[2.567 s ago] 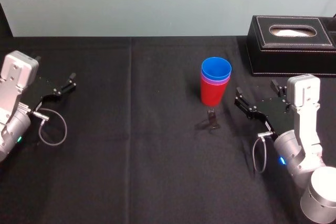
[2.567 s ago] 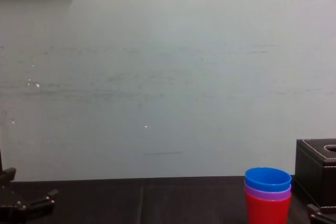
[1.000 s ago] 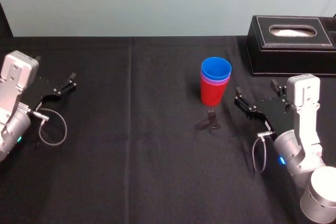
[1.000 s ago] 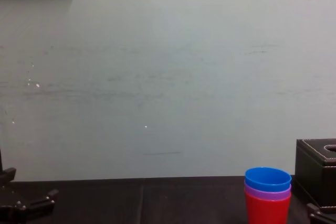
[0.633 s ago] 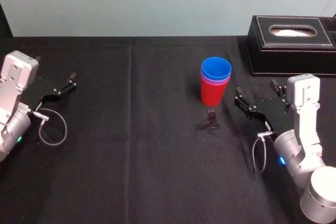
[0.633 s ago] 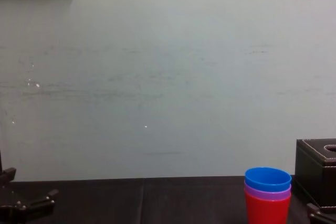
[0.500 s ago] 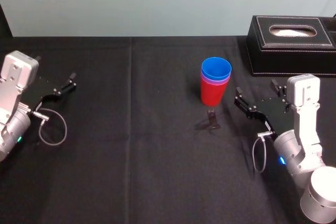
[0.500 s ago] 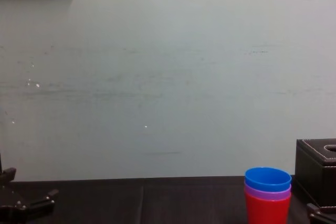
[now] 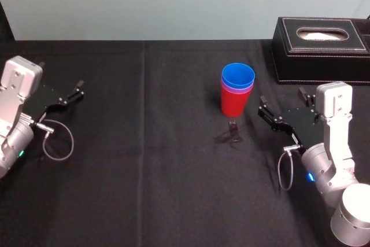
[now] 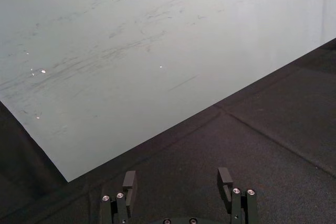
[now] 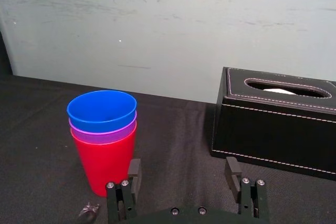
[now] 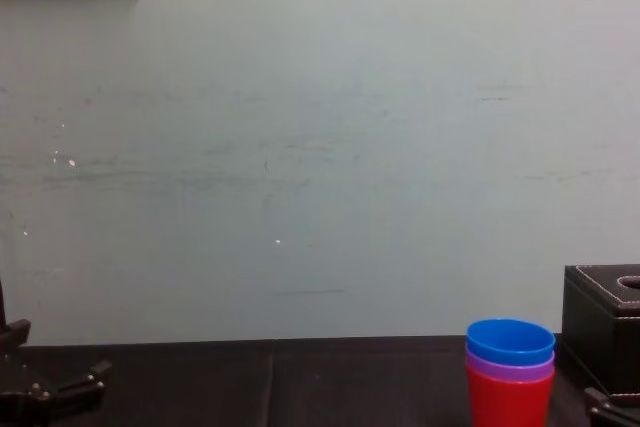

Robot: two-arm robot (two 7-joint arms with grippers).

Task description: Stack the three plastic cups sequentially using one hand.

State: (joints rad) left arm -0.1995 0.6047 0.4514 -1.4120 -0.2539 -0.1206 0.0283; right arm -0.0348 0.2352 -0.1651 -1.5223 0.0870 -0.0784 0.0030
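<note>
Since the three plastic cups [image 9: 237,92] already sit nested — blue cup [image 9: 237,76] inside purple cup [image 9: 237,91] inside red cup [image 9: 233,106] — the stacking looks finished. They stand upright on the black tablecloth [image 9: 144,172], right of centre and in front of the black box [image 9: 321,47]. The right gripper [image 9: 281,102] rests low just to the right of the stack, apart from it, its two fingers spread wide with nothing between them. The left gripper [image 9: 70,93] is parked far over at the left, likewise spread and empty.

The cups look thin, smooth and light, so I judge they would slide or tip at a nudge, and the tapered walls could slip out of a loose pinch. If the stack needed moving, the red wall below the rims seems the safest hold, squeezed gently, since hard pressure could flex it.

From above, the head view gives the layout and the gap between gripper and stack. The right wrist view adds the side profile, three rims stepped one above another, and shows more plainly a small dark scrap [image 11: 86,212] on the cloth near the red cup's foot. The chest view shows the rims level, not tilted. The left wrist view confirms the spread of that gripper's fingers.
</note>
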